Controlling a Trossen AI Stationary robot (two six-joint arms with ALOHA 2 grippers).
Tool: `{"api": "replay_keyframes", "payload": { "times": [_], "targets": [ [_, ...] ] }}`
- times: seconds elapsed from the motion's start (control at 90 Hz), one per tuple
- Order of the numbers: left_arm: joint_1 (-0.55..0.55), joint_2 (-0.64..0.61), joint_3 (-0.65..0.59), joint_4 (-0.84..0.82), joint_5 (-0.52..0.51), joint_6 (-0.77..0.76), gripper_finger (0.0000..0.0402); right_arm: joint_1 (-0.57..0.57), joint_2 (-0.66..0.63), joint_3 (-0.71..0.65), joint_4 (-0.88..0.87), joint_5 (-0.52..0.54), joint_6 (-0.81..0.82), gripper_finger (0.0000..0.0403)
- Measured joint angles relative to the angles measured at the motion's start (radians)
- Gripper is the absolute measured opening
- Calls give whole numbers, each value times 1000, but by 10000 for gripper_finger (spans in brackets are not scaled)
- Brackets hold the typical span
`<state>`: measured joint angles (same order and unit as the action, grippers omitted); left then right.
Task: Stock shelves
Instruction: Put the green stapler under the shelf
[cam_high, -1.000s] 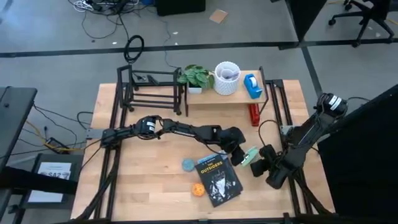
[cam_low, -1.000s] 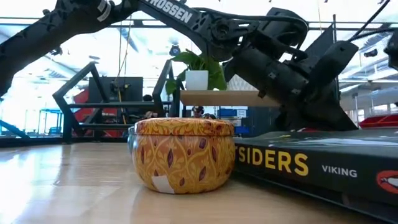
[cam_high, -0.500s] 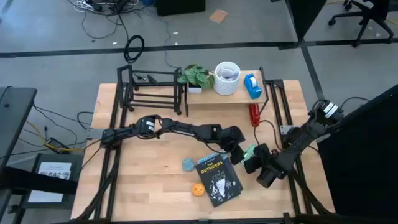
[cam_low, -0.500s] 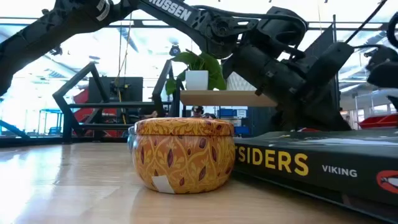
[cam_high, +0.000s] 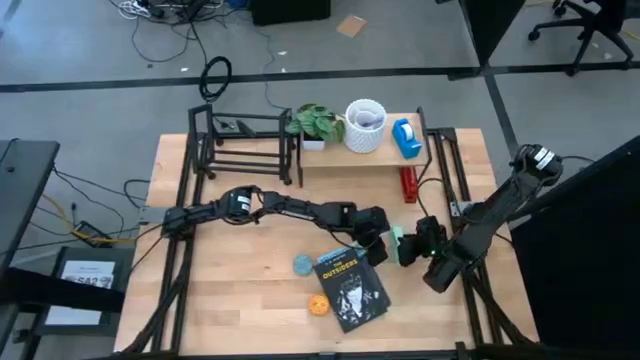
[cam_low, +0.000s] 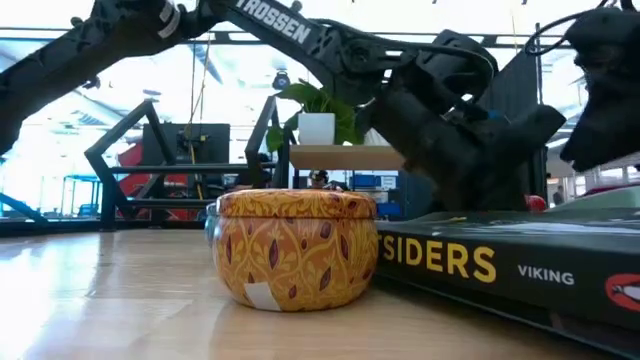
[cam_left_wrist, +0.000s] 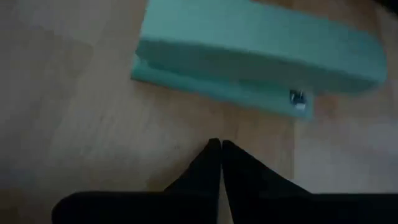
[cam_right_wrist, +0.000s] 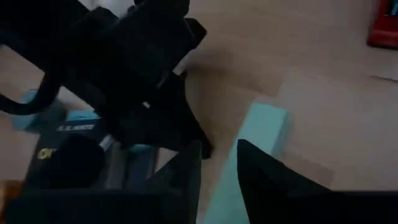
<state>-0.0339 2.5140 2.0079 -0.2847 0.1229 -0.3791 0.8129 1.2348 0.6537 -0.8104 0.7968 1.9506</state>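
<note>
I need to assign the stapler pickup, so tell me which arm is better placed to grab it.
Right. The right hand is open with its fingers near the mint green stapler, not yet around it. The left hand is shut, tips together on the table just short of the stapler, so it would have to reopen first.

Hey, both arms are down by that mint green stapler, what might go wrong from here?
The left gripper, shut, and the right gripper, open, both crowd the mint stapler, so the arms may collide. The right gripper's fingers are not yet around the stapler, so a grasp might slip. A nudge might slide it into the book.
</note>
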Motion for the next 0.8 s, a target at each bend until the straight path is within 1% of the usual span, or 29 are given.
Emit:
{"api": "replay_keyframes", "payload": {
  "times": [0.056,0.122,0.189,0.233,0.278,0.356,0.422,0.511,0.578,0.611,0.667,0.7,0.733,0.8],
  "targets": [
    [-1,-6,0,-8,-8,10,0,7,-16,0,20,-12,-20,73],
    [0,-14,-1,-28,-17,21,0,22,-21,0,83,-32,-73,73],
    [-1,-35,6,-71,-31,48,0,50,-16,0,176,-29,-182,73],
    [-1,-50,11,-125,-62,76,0,73,-5,1,254,-18,-255,73],
    [-6,-70,20,-184,-118,112,0,100,10,1,326,1,-314,73],
    [-21,-120,37,-283,-245,177,0,149,38,5,424,40,-372,73],
    [-46,-171,41,-356,-340,219,0,186,72,32,442,66,-380,73],
    [-90,-235,46,-459,-442,246,0,224,129,80,445,83,-381,73],
    [-124,-269,45,-538,-518,249,0,235,176,105,447,33,-382,73],
    [-140,-280,45,-573,-557,248,0,238,199,112,453,-33,-383,73],
    [-169,-294,43,-618,-618,244,0,234,241,116,518,-159,-384,73],
    [-183,-299,43,-639,-651,240,0,232,263,116,543,-204,-391,73],
    [-198,-310,43,-658,-681,236,0,226,285,116,560,-224,-420,73],
    [-226,-321,44,-706,-725,211,0,204,328,116,590,-225,-503,73]
  ]
}}
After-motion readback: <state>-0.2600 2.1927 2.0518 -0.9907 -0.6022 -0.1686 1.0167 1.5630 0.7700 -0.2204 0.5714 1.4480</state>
